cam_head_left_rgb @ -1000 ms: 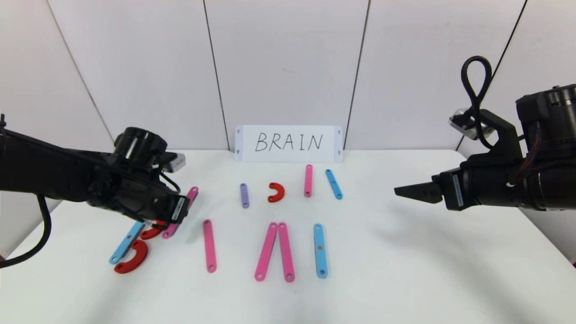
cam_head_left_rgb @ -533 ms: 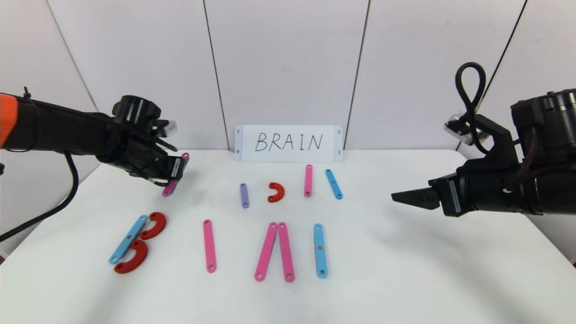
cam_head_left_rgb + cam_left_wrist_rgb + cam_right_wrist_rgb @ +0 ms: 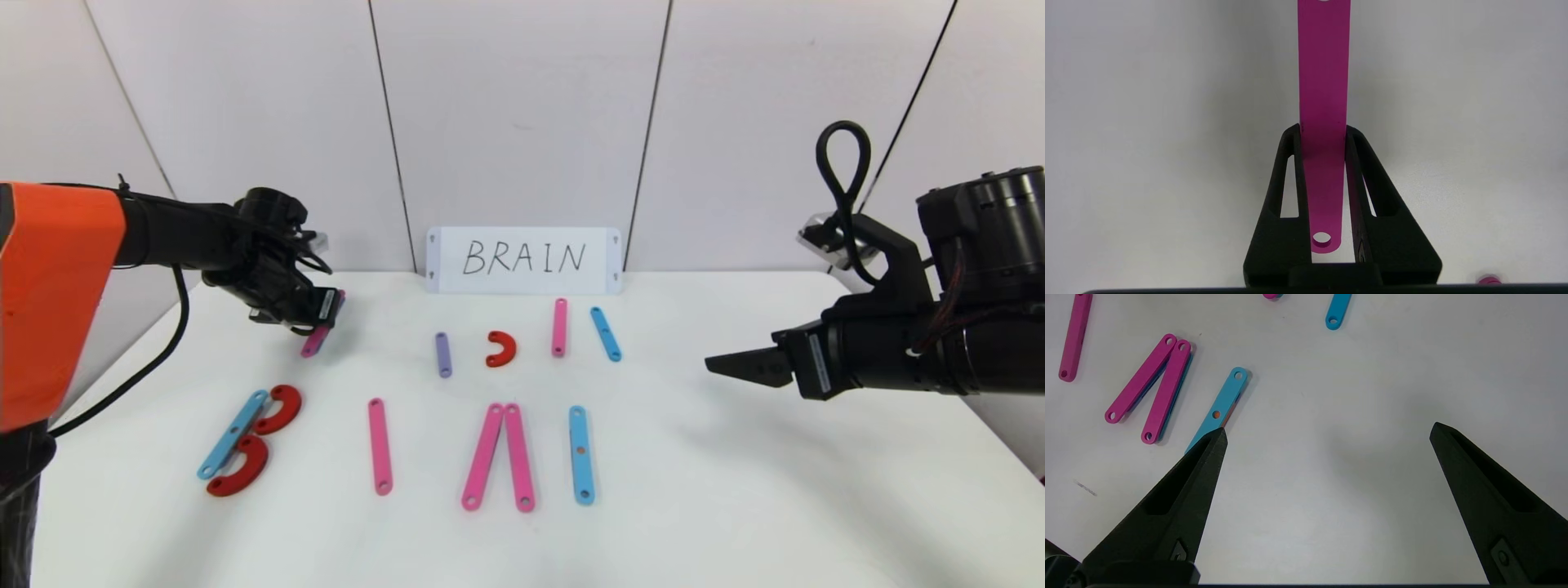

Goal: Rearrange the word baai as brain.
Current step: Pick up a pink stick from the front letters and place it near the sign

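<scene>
1. The white bench (image 3: pixel 735 490) carries every piece but one, with the handwritten BRAIN card (image 3: pixel 523 260) standing at its back edge.
2. The right gripper (image 3: pixel 718 364) hangs over the bench to the right of the card and nearer the robot, its fingers spread wide and holding nothing.
3. The left gripper (image 3: pixel 322 327) is to the left of the card, clamped on a pink strip (image 3: pixel 1323 81) that juts out beyond its fingertips.
4. In front of the card and nearer the robot lies what is left of the word baai (image 3: pixel 392 445): a blue strip with two red half-rings (image 3: pixel 245 441), a lone pink strip (image 3: pixel 380 446), a pink pair meeting at the top (image 3: pixel 500 457), and a blue strip (image 3: pixel 580 454).
5. Just before the card lie spare pieces: a purple strip (image 3: pixel 443 354), a red half-ring (image 3: pixel 501 349), a pink strip (image 3: pixel 559 327) and a blue strip (image 3: pixel 606 333).
</scene>
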Action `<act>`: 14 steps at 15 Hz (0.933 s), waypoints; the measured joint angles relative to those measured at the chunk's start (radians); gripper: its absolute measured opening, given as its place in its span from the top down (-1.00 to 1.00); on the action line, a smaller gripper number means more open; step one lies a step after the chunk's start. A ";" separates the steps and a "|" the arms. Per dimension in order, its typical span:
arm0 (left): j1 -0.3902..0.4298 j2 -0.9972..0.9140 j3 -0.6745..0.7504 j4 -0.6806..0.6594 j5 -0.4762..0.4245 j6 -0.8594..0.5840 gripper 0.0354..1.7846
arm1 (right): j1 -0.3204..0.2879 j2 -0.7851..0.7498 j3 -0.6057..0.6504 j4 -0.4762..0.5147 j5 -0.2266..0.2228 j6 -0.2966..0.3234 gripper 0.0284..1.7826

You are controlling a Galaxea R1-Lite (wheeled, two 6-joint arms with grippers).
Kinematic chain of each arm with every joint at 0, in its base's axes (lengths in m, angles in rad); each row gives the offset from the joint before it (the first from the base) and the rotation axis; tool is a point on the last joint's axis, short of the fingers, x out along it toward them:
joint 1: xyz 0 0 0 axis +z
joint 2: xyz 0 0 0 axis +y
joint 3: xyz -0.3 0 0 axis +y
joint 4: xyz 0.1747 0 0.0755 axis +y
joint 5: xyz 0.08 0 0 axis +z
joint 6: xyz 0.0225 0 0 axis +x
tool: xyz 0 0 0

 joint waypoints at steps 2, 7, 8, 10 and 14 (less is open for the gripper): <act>0.000 0.028 -0.030 0.034 0.000 0.000 0.70 | 0.000 -0.001 0.003 0.000 0.000 0.000 -0.95; -0.009 0.053 -0.037 0.037 0.001 0.005 0.64 | 0.000 -0.002 0.005 0.000 0.000 0.000 -0.95; -0.011 0.054 -0.037 0.038 0.003 0.006 0.57 | 0.000 -0.002 0.005 0.000 0.000 0.000 -0.95; -0.012 0.055 -0.039 0.038 0.003 0.005 0.35 | 0.000 -0.002 0.005 0.000 0.000 0.000 -0.95; -0.013 0.054 -0.040 0.038 0.007 0.016 -0.42 | 0.000 -0.002 0.005 0.000 0.000 0.000 -0.95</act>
